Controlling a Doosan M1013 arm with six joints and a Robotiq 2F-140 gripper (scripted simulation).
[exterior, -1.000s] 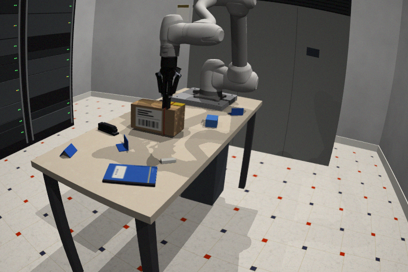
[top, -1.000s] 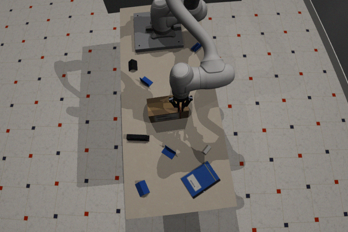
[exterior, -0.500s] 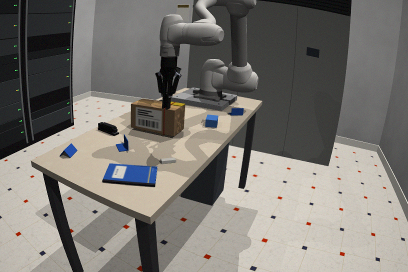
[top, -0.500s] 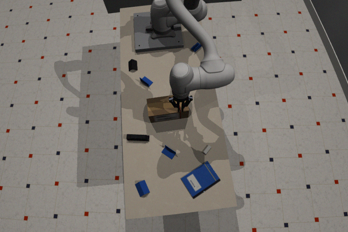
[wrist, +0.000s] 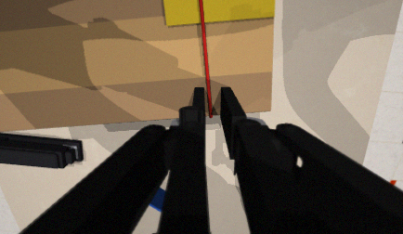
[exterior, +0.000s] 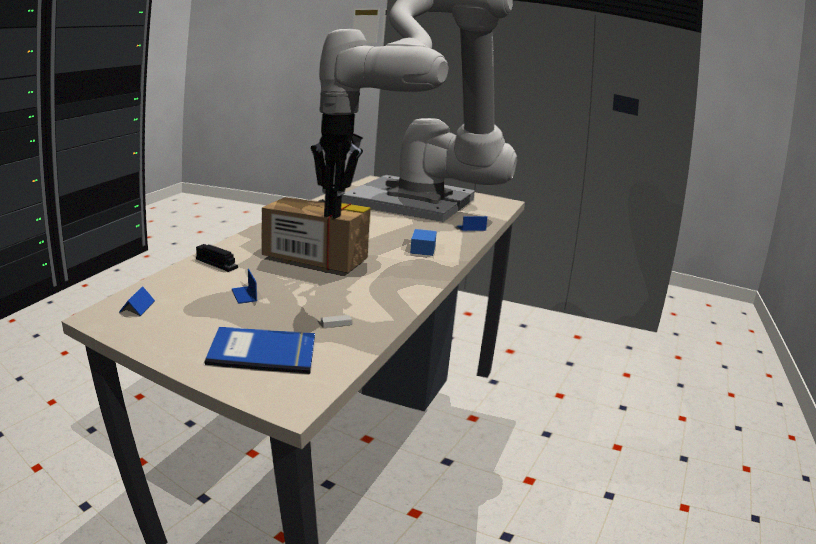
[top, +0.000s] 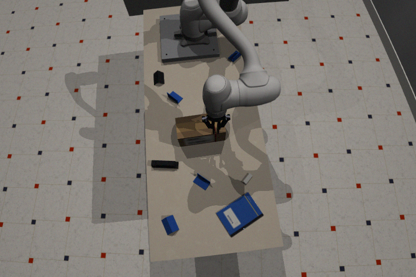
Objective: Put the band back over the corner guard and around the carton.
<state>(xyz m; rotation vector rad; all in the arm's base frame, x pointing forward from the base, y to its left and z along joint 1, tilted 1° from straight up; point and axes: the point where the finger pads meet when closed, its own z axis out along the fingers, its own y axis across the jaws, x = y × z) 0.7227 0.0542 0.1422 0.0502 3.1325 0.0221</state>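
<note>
The brown carton (top: 199, 130) sits flat on the table near its middle; it also shows in the side view (exterior: 313, 234) and the wrist view (wrist: 135, 65). A yellow corner guard (wrist: 218, 0) lies on the carton's top at its far edge. A thin red band (wrist: 204, 51) runs straight over the guard, across the top and down the labelled face (exterior: 326, 240). My gripper (wrist: 212, 102) points straight down at the carton's near top edge. Its fingertips stand slightly apart, one on each side of the band, and do not pinch it.
A black bar (top: 164, 164) lies left of the carton, and a black block (top: 158, 77) further back. Blue angle pieces (top: 201, 181) (top: 175, 96) (top: 169, 224) (top: 234, 56), a small grey block (top: 247, 178) and a blue book (top: 239, 214) are scattered on the table.
</note>
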